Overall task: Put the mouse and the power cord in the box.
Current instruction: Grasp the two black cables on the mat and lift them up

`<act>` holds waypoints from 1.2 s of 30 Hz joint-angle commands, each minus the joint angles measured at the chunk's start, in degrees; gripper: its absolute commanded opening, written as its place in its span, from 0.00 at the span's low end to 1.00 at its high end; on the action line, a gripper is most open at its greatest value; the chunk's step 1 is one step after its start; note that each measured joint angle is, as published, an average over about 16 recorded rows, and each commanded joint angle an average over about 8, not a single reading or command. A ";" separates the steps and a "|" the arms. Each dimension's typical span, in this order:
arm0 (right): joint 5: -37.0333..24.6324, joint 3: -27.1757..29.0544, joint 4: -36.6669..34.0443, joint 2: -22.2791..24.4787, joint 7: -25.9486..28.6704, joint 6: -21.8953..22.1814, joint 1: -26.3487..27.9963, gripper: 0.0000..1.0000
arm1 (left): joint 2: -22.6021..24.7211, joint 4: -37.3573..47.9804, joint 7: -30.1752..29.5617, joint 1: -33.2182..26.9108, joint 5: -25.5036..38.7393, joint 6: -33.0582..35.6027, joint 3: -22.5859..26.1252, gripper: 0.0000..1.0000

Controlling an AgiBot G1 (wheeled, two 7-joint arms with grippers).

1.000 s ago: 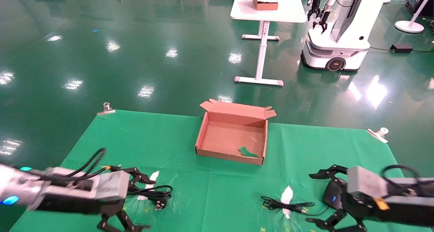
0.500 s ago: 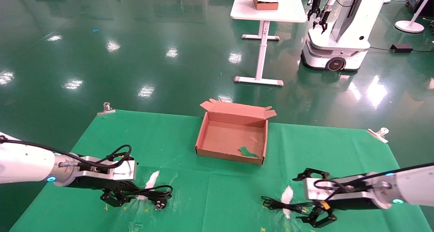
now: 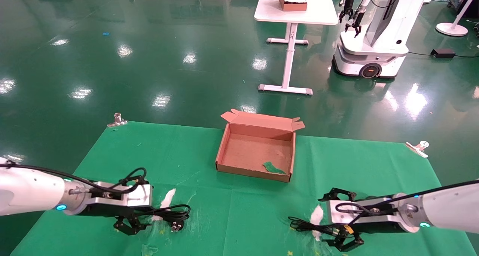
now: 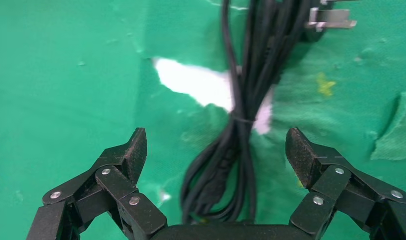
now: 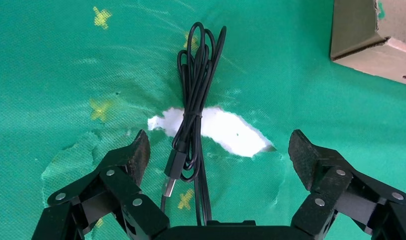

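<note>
on the green cloth [image 3: 239, 218] near the robot, both arms are reaching low at once. the left gripper [image 4: 215, 150] is hanging spread wide over the power cord [image 4: 240, 115], its fingers straddling the bundled strands with nothing held; the plug's prongs are lying farther out along the bundle. the right gripper [image 5: 218, 155] is likewise gaping and empty, straddling the thin cable bundle [image 5: 193, 100] of the mouse. the mouse body itself is not showing in any view; i am judging that it is lying under the right wrist. the box [image 3: 224, 151] is sitting open further back at the middle of the cloth, well apart from both, holding only a green scrap [image 3: 274, 168].

the step in hand looks like the grasp itself. for the left side, a good close would be taking the bundle at its tied waist, so the coil lifts as one and the plug does not dangle far. for the right side, the fingers seem set on the cable and not the mouse; gripping the cable alone would risk the mouse swinging.

compared with half a second back, both grippers are sitting slightly lower and closer to their bundles; cords and box are lying unchanged.
</note>
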 commanded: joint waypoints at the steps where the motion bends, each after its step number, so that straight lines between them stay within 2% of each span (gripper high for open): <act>1: -0.11 -0.04 -0.68 -0.25 -0.37 0.23 0.21 0.00 | 0.04 0.70 0.49 -0.23 -0.11 -0.17 -0.12 0.00; 36: 0.18 0.09 0.20 0.11 -0.14 -0.08 -0.08 0.00 | -0.14 -0.14 0.06 0.08 -0.23 0.18 -0.10 0.00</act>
